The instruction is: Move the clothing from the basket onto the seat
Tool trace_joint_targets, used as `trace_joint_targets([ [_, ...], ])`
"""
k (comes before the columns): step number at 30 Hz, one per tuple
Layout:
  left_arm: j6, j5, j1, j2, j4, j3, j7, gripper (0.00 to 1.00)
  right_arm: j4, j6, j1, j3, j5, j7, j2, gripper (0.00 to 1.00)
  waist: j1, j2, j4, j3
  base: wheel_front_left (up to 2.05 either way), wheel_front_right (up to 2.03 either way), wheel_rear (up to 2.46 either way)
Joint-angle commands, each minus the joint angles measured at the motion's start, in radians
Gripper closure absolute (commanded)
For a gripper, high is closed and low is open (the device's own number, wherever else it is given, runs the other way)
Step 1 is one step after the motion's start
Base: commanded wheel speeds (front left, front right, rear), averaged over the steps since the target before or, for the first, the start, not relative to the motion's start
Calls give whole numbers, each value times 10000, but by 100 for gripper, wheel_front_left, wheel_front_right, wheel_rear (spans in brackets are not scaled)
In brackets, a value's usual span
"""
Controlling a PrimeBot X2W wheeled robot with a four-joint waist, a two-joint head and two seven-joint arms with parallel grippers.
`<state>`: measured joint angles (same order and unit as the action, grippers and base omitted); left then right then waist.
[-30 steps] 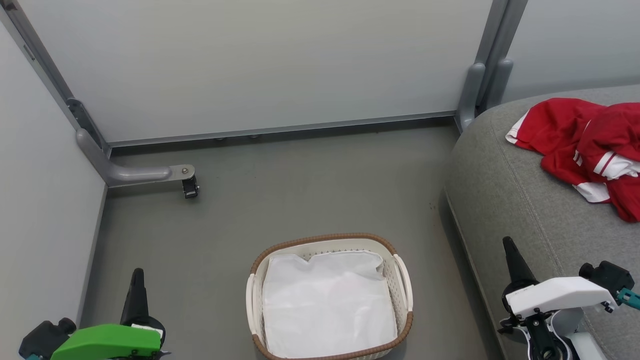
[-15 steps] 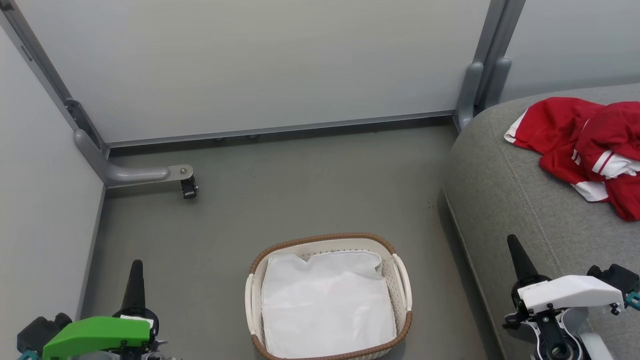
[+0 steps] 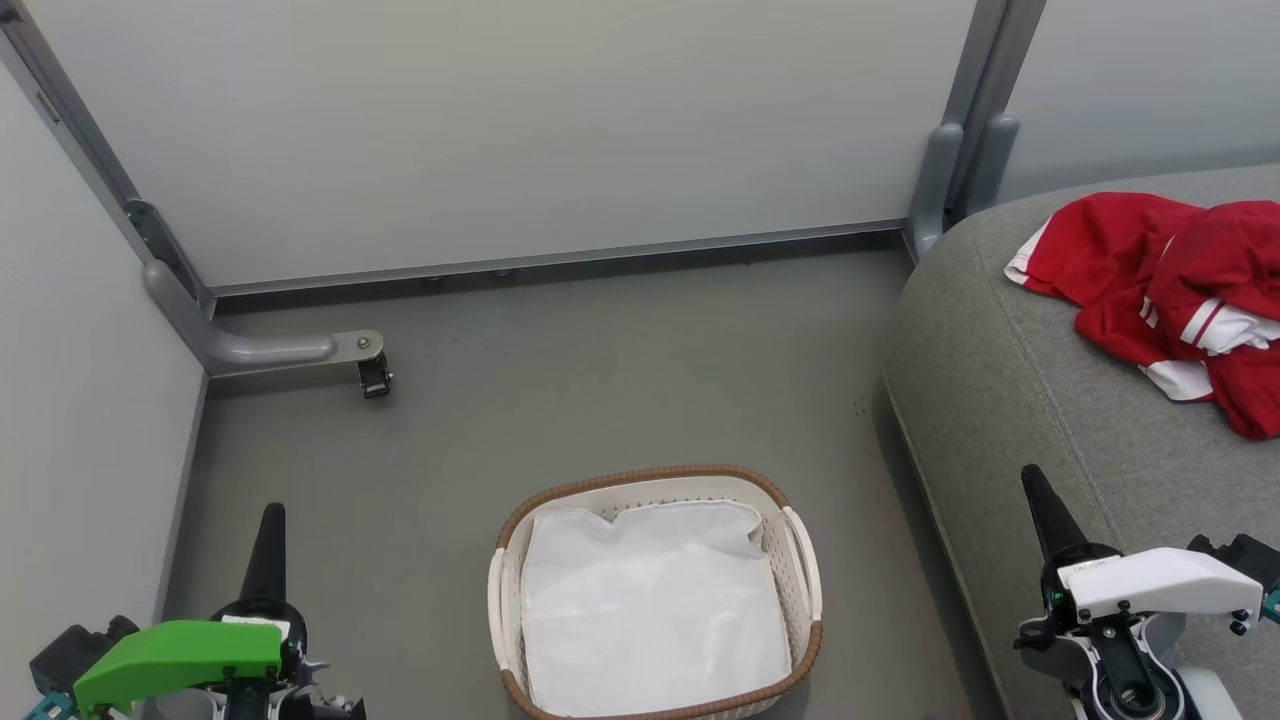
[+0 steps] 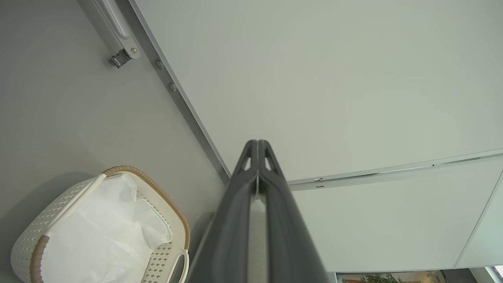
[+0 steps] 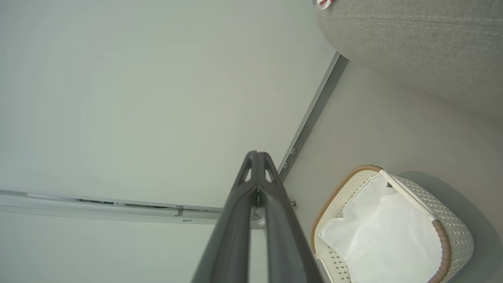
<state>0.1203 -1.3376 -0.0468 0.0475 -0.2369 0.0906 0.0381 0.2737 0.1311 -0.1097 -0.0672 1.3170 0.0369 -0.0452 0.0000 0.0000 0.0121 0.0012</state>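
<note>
The red clothing [image 3: 1175,295] with white trim lies heaped on the grey seat [image 3: 1010,400] at the right of the head view. On the floor at bottom centre sits the off-white basket [image 3: 805,560] with its brown rim, and just a white liner cloth [image 3: 650,610] shows inside it. My left gripper [image 3: 271,515] stands shut at the lower left, left of the basket, holding nothing. Over the seat's front edge at the lower right, my right gripper [image 3: 1030,478] is shut and holds nothing. Each wrist view shows the gripper's tips pressed together [image 4: 257,143] [image 5: 256,154] beside the basket [image 4: 23,243] [image 5: 456,243].
Pale partition panels [image 3: 500,130] close off the back and left. A grey partition foot with a black caster [image 3: 375,378] rests on the floor at the left. Two grey posts [image 3: 960,170] stand by the seat's far corner. Grey floor [image 3: 600,380] lies between basket and wall.
Both grippers have drawn slightly up and outward in the head view. The whole picture has shifted a little, so the camera moved. Clothing and basket stay put.
</note>
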Motion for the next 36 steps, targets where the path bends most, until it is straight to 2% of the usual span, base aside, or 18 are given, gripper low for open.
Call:
trace_joint_targets([
  [1, 52, -260, -250, 43, 20, 45, 61, 100, -112, -2, -26, -64, 263, 81, -59, 100, 0, 0, -5, 1, 0, 0, 0],
  [36, 124, -2647, -699, 50, -87, 245, 755, 100, -306, -3, 28, -473, 2831, 769, -79, 100, 0, 0, -112, 17, 0, 0, 0],
])
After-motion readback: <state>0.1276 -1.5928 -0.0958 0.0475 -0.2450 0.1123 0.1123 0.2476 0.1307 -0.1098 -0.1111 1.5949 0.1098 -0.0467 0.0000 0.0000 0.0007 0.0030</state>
